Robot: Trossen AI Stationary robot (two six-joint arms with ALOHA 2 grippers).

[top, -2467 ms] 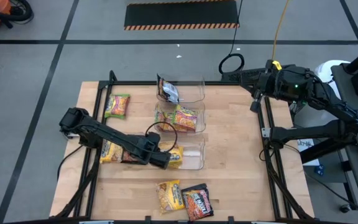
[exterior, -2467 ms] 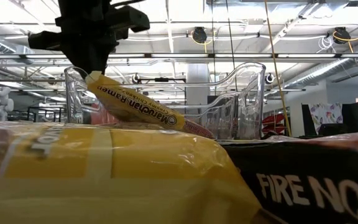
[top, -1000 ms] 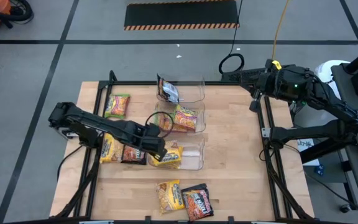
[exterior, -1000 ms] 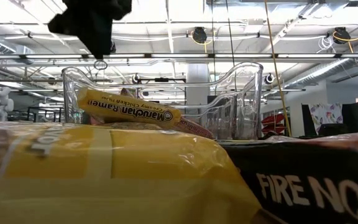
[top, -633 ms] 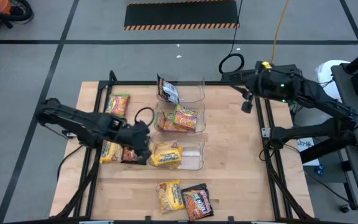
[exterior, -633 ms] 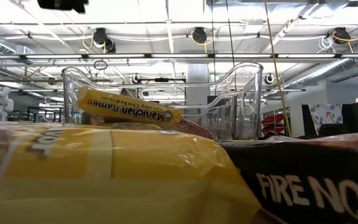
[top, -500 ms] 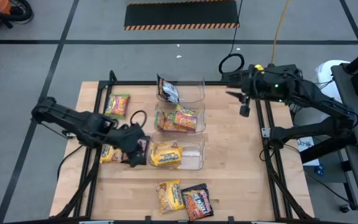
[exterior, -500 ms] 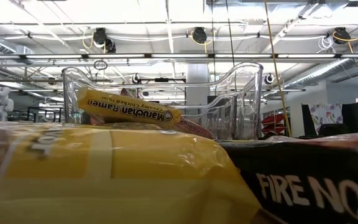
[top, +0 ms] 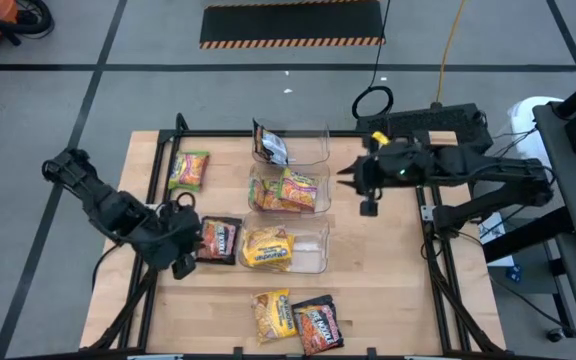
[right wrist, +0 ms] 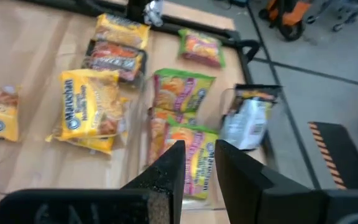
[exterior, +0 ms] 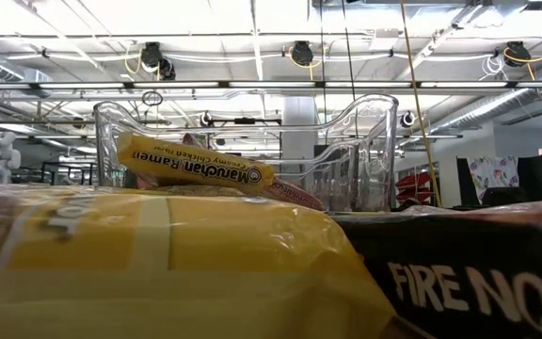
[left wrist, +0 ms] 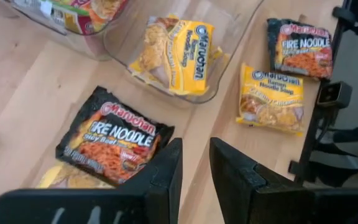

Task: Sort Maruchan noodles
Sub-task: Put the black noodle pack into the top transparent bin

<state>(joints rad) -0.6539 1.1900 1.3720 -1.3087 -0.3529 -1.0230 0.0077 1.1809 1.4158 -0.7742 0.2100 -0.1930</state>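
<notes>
L gripper [top: 180,262] at table's left side, next to black pkt [top: 218,240], fingers slightly apart, empty. R gripper [top: 368,205] above table right of bins, fingers narrowly apart, empty. Yellow pkt [top: 266,248] in near bin [top: 313,262], green pkts [top: 290,189] in mid bin, dark pkt [top: 270,146] in far bin. Loose on table: green pkt [top: 188,169] far left, yellow [top: 273,315] + black [top: 317,323] at near edge
</notes>
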